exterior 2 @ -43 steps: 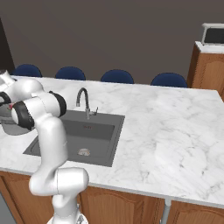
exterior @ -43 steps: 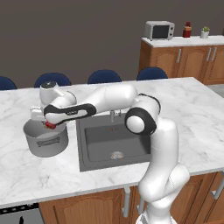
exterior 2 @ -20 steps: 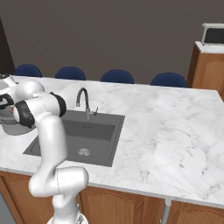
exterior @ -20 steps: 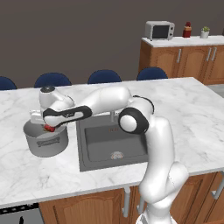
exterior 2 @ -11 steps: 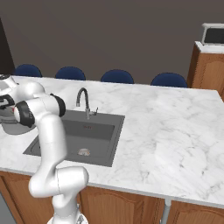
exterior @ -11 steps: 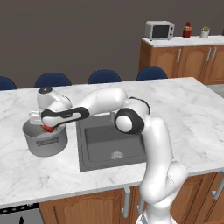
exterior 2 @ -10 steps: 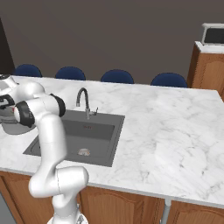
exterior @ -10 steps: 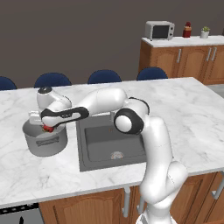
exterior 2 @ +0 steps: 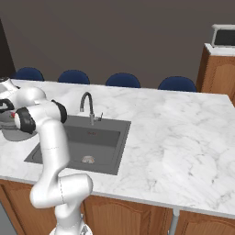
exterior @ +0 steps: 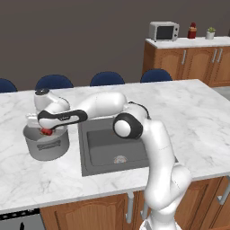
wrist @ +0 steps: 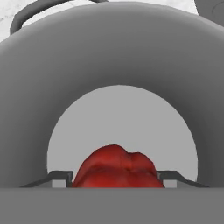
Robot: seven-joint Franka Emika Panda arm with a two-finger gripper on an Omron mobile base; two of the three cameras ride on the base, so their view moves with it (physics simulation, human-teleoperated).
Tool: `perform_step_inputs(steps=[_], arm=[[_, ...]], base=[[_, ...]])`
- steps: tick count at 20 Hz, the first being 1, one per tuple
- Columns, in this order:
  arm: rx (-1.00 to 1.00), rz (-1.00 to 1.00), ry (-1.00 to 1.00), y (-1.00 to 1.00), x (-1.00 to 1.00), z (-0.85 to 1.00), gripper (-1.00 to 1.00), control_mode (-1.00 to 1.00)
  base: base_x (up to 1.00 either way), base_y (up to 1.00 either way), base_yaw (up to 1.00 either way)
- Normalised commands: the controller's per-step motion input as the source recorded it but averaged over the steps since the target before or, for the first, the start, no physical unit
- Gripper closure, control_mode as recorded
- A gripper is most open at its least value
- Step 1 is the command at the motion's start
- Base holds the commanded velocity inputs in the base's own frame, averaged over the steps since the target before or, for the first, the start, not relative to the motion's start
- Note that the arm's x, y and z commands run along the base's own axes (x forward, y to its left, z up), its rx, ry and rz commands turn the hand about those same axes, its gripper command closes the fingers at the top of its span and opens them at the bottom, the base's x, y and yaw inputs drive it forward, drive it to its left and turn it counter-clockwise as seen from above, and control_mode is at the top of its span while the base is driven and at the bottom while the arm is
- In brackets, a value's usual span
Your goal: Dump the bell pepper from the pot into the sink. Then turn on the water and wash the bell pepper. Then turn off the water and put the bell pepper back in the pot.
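Bell pepper (wrist: 116, 168), red, sits between the two fingertips of the gripper (exterior: 46, 131) above the pot (exterior: 46, 144) mouth; jaws closed onto its sides, clamped. Pot stands on white marble counter (exterior: 188, 108) left of the dark sink (exterior: 114, 146), pale drain (exterior 2: 87, 159) in the basin. Gooseneck faucet (exterior 2: 87, 106) behind sink. No readable writing anywhere. Blue chairs (exterior 2: 122, 80) behind counter, wood cabinets (exterior: 188, 60), microwave (exterior: 163, 31), dark wall.

Glossy white, rounded arm (exterior: 152, 148) of smooth tubular segments. Dark grey to black bands at the joints; large white disc cap at the elbow. Bulbous white base section. Dark strip along the forearm.
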Motion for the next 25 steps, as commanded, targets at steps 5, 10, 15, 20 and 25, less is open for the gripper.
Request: perform_step_inputs(steps=[5,10,15,20,25], arm=[[0.00,0.00,0.00,0.02,0.00,0.00,-1.00,-1.00],[0.00,0.00,0.00,0.00,0.08,0.00,-1.00,-1.00],[0.00,0.00,0.00,0.00,0.02,0.01,-1.00,-1.00],[0.00,0.00,-0.02,-0.02,0.00,0.32,-1.00,-1.00],[0.00,0.00,-0.03,-0.16,-0.03,0.49,-1.00,-1.00]], base=[[0.00,0.00,0.00],[0.00,0.00,0.00],[0.00,0.00,0.00],[0.00,0.00,0.00],[0.00,0.00,0.00]])
